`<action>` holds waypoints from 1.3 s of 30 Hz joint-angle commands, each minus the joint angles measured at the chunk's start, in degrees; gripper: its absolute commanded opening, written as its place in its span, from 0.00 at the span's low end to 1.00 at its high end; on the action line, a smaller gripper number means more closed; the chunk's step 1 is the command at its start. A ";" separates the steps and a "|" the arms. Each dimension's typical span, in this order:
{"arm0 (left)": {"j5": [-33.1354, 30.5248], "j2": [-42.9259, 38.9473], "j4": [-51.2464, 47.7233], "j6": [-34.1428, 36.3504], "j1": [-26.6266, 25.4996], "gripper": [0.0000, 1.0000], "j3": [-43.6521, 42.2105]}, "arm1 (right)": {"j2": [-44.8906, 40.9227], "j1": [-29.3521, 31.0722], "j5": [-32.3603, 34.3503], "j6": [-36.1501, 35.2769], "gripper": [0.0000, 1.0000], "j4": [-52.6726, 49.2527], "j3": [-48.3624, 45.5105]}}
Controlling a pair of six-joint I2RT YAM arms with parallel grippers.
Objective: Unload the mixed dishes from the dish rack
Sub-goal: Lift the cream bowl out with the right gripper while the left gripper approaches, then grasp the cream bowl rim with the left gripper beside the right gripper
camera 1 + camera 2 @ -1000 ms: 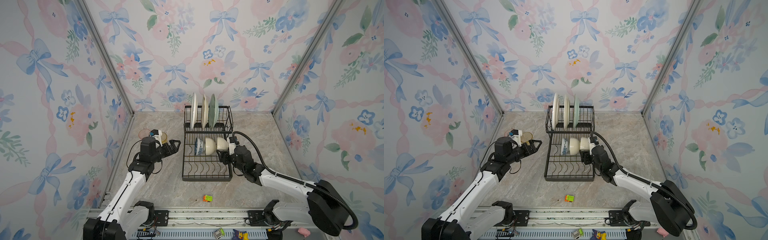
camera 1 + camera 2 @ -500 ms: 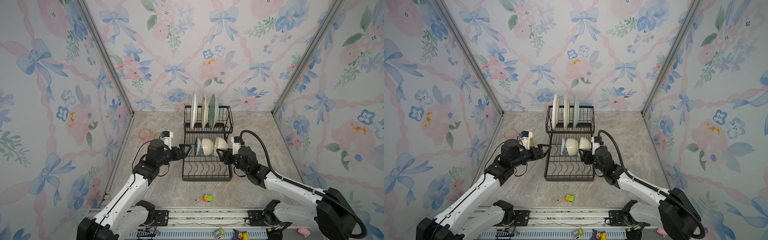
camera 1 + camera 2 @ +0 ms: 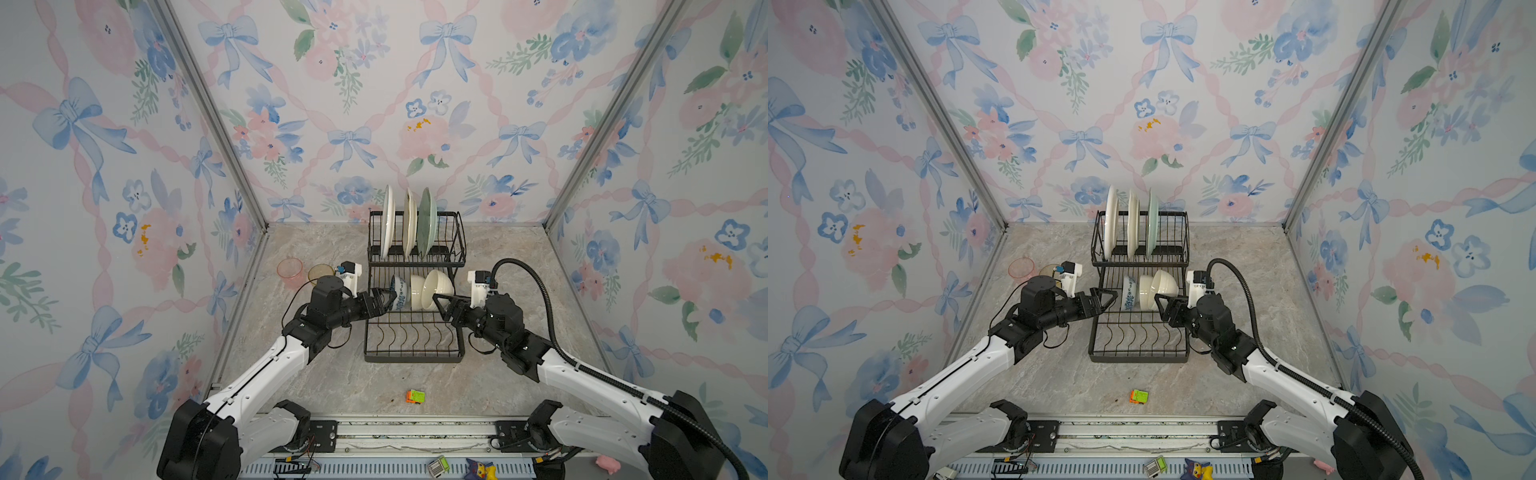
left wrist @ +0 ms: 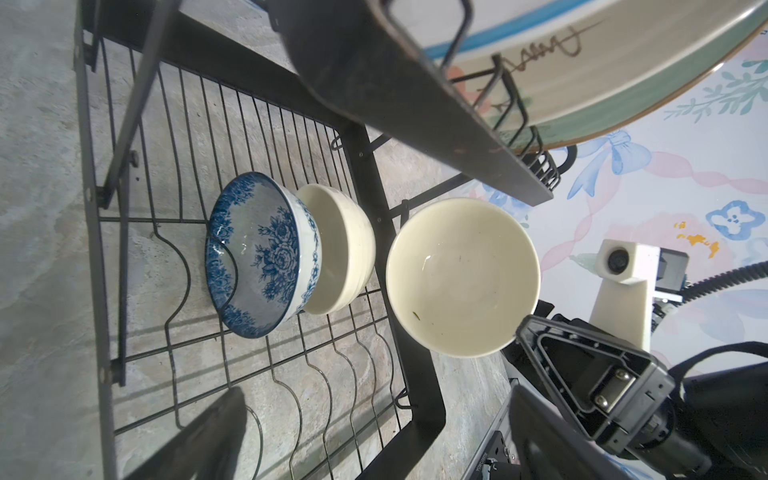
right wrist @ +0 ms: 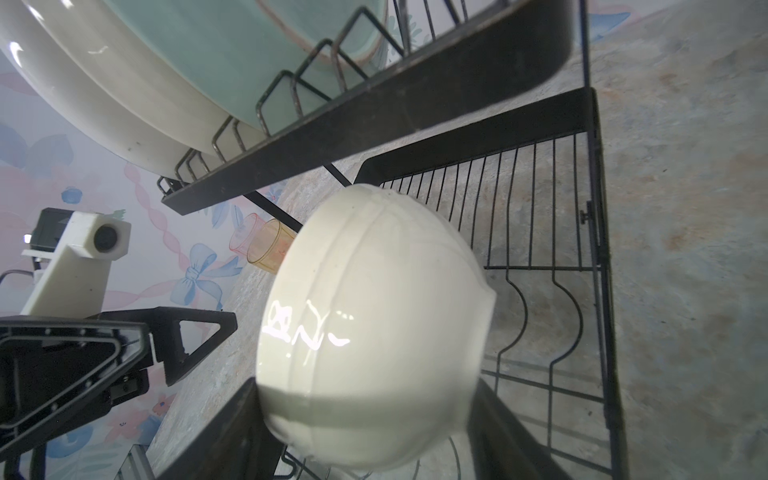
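"Swinging across is the big change: a second ago my left gripper point(image 3: 383, 297) sat over by the tumblers. Now it hangs at the left end of the lower tray point(image 3: 415, 356), claw spread as wide as it goes and empty, just beside the blue-patterned bowl point(image 3: 399, 286)."

"And your right side?"

"It's risen a little and turned. My right gripper point(image 3: 441, 305) is partly closed across the rim of the white bowl point(image 3: 440, 282), which sits tipped at the tray's right edge. I can't tell whether it's clear of the wires. My read is that two bowls come out next, one per arm."

"What's left in the dish rack point(image 3: 460, 249)?"

"The upper basket point(image 3: 454, 261) holds three on edge: white plate point(image 3: 387, 220), cream plate point(image 3: 409, 222) and pale green plate point(image 3: 427, 220). Below are the blue-patterned bowl, a second white bowl point(image 3: 417, 286) tucked against its back, and the gripped one. The pink tumbler point(image 3: 290, 270) and amber tumbler point(image 3: 321, 272) stand together on the table point(image 3: 332, 374), so I count those as done."
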 commanded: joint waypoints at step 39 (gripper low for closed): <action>6.30 17.09 13.54 -4.25 -5.63 0.86 7.24 | -1.54 4.15 -8.00 4.35 0.67 11.28 3.14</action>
